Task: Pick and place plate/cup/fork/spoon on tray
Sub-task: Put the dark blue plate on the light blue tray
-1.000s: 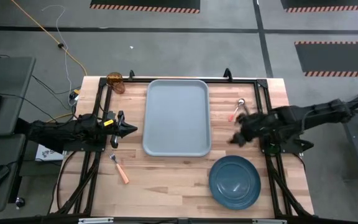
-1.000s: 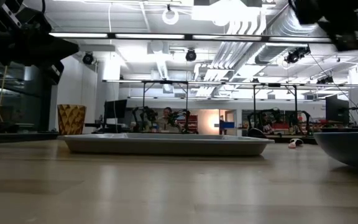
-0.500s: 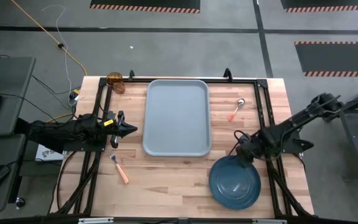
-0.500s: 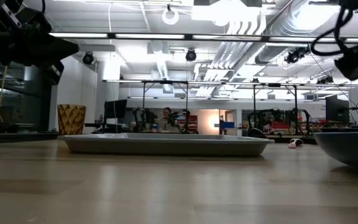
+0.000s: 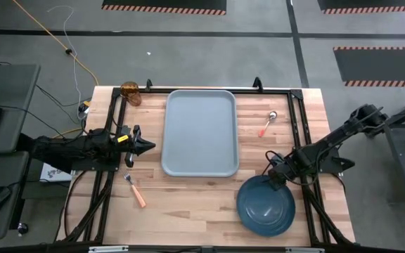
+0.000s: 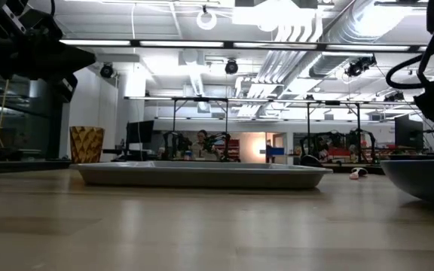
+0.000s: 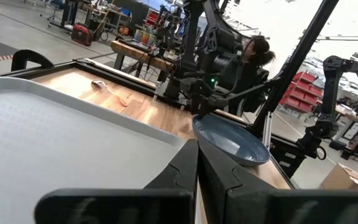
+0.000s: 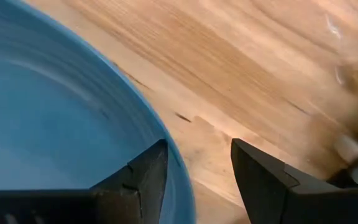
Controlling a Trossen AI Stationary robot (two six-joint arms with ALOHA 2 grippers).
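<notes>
The dark blue plate [image 5: 266, 205] lies flat on the table at the near right; it also shows in the low view [image 6: 424, 177]. My right gripper [image 5: 273, 179] is open at the plate's far rim [image 8: 182, 168], one finger over the plate's inside and one outside it. The pale tray [image 5: 200, 132] lies flat at the table's middle. The amber cup [image 5: 130, 91] stands at the far left. The fork [image 5: 136, 191] lies near the left. The spoon [image 5: 267, 124] lies right of the tray. My left gripper [image 5: 148, 146] is shut and empty, left of the tray. My right gripper comes at the plate's far rim from above, pointing almost straight down, with its fingers [image 8: 142, 177] on either side of the rim. I cannot tell whether they touch it. The plate lies flat on the table.
Black frame rails [image 5: 297, 119] run along the table's left and right sides. Bare wood [image 5: 188, 204] lies between the fork and the plate. A person [image 7: 253, 59] shows beyond the table in the left wrist view.
My right gripper has gone from beside the spoon toward the table's near edge and down to the plate's far rim. The plate and the other things have stayed where they were.
</notes>
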